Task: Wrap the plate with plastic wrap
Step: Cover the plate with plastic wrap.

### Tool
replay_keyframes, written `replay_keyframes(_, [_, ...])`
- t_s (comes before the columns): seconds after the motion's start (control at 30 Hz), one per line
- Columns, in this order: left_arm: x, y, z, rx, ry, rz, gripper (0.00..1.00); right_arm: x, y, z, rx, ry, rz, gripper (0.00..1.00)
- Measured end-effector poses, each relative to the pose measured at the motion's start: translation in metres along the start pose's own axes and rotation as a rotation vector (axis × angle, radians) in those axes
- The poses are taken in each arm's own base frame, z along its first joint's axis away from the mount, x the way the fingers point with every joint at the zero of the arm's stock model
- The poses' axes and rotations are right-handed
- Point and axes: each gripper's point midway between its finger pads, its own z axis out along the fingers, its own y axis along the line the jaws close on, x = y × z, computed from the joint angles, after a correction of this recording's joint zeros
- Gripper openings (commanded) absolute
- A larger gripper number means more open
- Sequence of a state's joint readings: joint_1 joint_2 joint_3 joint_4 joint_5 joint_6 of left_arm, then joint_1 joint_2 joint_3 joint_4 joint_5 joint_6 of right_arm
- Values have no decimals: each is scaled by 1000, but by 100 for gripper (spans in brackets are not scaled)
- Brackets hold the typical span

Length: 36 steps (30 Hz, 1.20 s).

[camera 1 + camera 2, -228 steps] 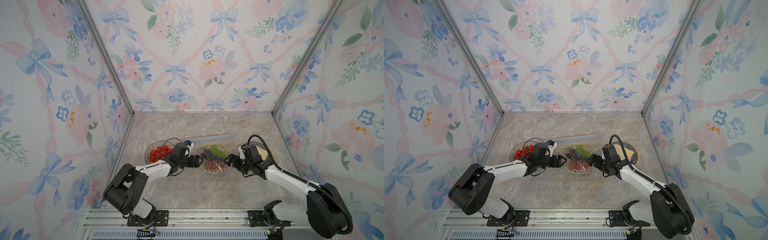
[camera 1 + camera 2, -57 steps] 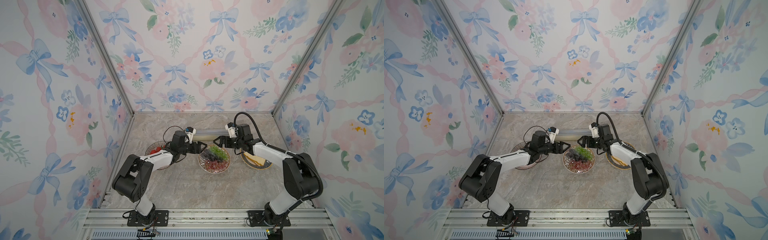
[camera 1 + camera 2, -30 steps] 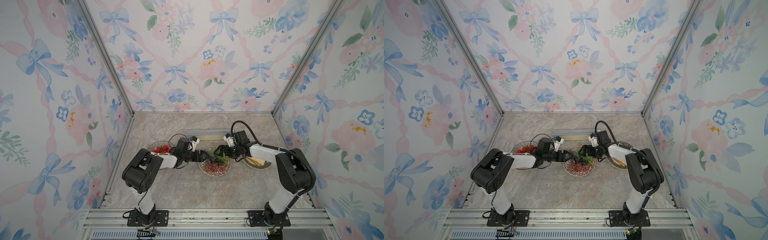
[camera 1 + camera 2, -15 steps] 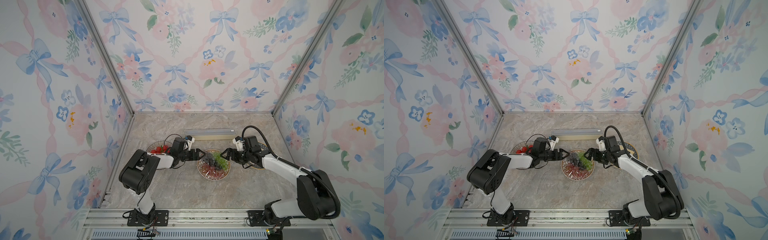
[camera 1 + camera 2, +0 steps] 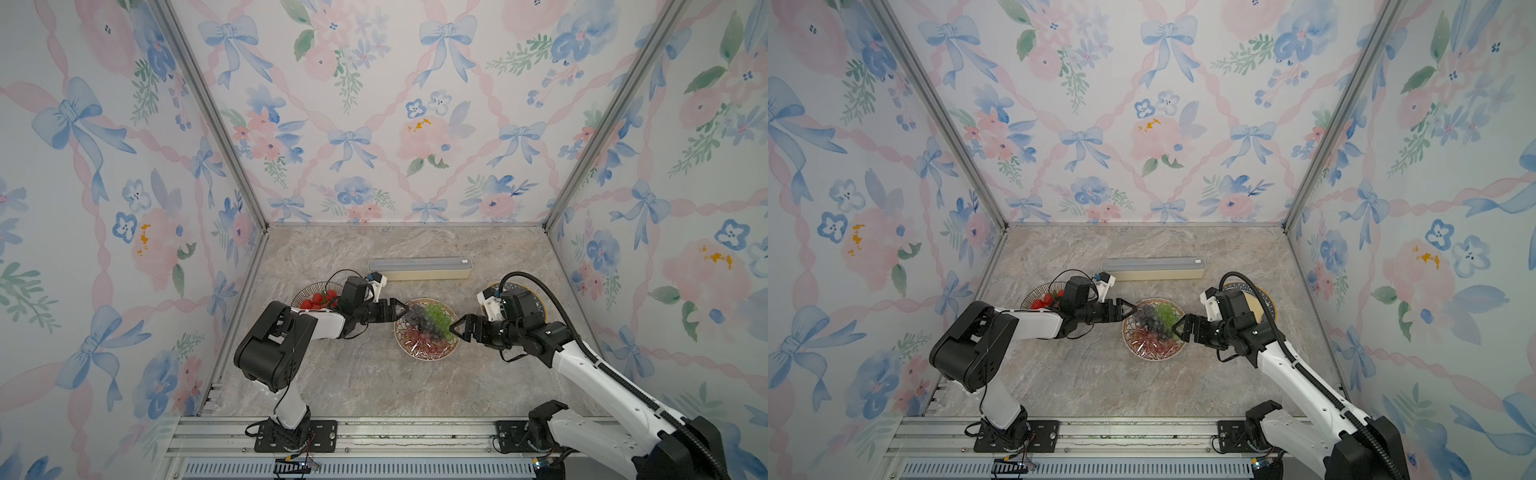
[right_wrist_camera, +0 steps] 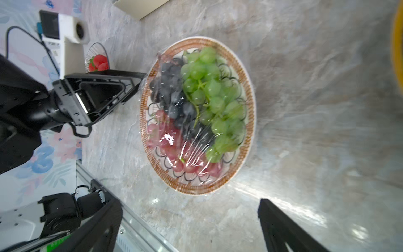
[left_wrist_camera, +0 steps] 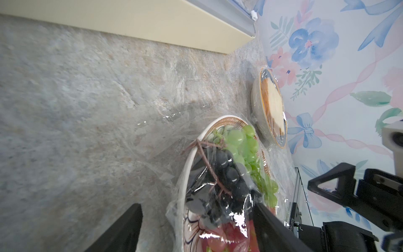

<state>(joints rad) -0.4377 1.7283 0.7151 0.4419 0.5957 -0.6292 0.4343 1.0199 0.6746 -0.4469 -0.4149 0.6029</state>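
Observation:
A patterned plate (image 5: pixel 426 357) of green, dark and red grapes sits mid-table, seen in both top views and in the right wrist view (image 6: pixel 248 122). Clear, crinkly plastic wrap (image 6: pixel 189 148) lies over the fruit and spills past the rim onto the table. My left gripper (image 5: pixel 401 309) is open at the plate's left edge. In the left wrist view its jaws straddle the rim (image 7: pixel 185 165), and one finger (image 7: pixel 272 227) touches the film. My right gripper (image 5: pixel 455 328) is open at the plate's right edge, with nothing between its fingers (image 6: pixel 281 227).
The long cream wrap box (image 5: pixel 419 269) with its grey lid lies behind the plate. A wire basket of strawberries (image 5: pixel 318 297) stands at the left behind my left arm. A yellow-rimmed plate of bread (image 5: pixel 1260 303), also film-covered, sits at the right, partly hidden by my right arm.
Both grippers have come forward from the box to the plate's two sides. In the last half second the right gripper slid toward the front along the plate's right edge; the left barely moved.

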Motion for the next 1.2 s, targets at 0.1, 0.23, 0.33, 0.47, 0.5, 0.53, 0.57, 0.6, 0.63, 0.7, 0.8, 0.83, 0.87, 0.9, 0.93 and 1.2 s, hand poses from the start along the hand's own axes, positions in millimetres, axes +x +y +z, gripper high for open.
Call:
replay_keyframes(0.1, [0,0,0,0,0,0,81,2,7,8,-14,16,-4,99])
replay_keyframes(0.23, [2,1,0,-1,2,-1,81,6,12,28,-13,63,-14,99])
replay_keyframes(0.33, [4,2,0,-3,6,-4,81,4,17,40,-13,82,-26,100])
replay_keyframes(0.47, [4,2,0,-3,5,-3,81,2,16,48,1,86,-28,100])
replay_keyframes(0.5, [4,2,0,-3,5,-3,81,2,13,49,11,86,-25,100])
replay_keyframes(0.53, [4,2,0,-3,5,-3,82,2,12,49,17,88,-23,100])
replay_keyframes(0.57, [4,2,0,-3,5,-3,82,3,11,50,23,91,-22,100])
replay_keyframes(0.6, [4,2,0,-3,5,-3,81,4,9,51,29,94,-20,100])
replay_keyframes(0.63, [4,2,0,-3,5,-2,81,5,8,52,34,99,-17,100])
replay_keyframes(0.7, [4,2,0,-3,5,-3,81,7,4,53,50,109,-11,100])
replay_keyframes(0.8, [4,2,0,-3,5,-2,81,12,-2,53,70,121,-4,100])
replay_keyframes(0.83, [4,2,0,-3,5,0,81,14,-4,53,79,127,-1,100])
replay_keyframes(0.87, [4,2,0,-3,5,1,81,15,-6,54,85,133,2,100])
replay_keyframes(0.9, [4,2,0,-3,5,1,81,17,-8,54,91,137,3,100])
replay_keyframes(0.93, [4,2,0,-3,5,1,81,19,-9,54,95,143,5,100])
replay_keyframes(1.2, [4,2,0,-3,5,4,81,27,-18,62,113,171,16,100])
